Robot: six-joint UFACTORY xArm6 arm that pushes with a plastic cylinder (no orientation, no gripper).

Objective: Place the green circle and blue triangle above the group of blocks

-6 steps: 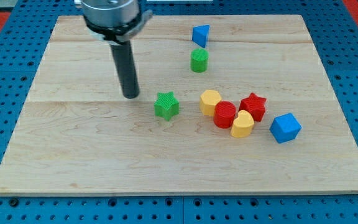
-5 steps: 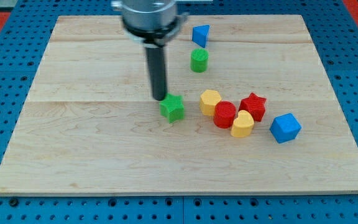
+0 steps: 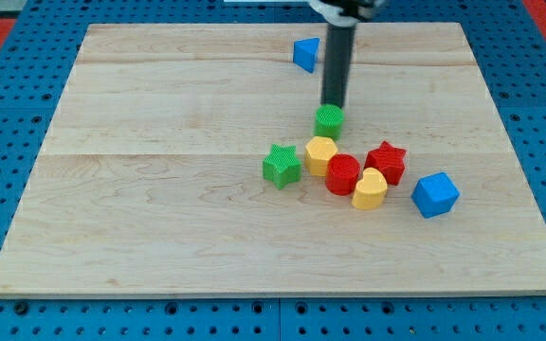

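Green and ridged, the round green circle point(image 3: 329, 121) sits a little right of the worktop's middle, just above a huddle of blocks. My tip point(image 3: 333, 104) touches its far side, the side facing the worktop's top edge; the arm carries no pincer, only a straight dark rod, so nothing opens or closes. This looks like a nudge meant to seat the circle directly above the group.

The blue triangle point(image 3: 305, 53) lies apart near the top edge, just left of the rod, so by my judgement its half of the task is not yet done.

Below the circle, a yellow block point(image 3: 320, 155) with flat facets touches a round red block point(image 3: 343, 174). Against them sit a second, rounded yellow block point(image 3: 370, 188) and a red star point(image 3: 386, 162). A green star point(image 3: 281, 166) is just left of the cluster, and a blue cube point(image 3: 435, 194) just right of it. All but the blue ones look like ribbed plastic.

The wooden board point(image 3: 140, 189) is pale, with planks running side to side.
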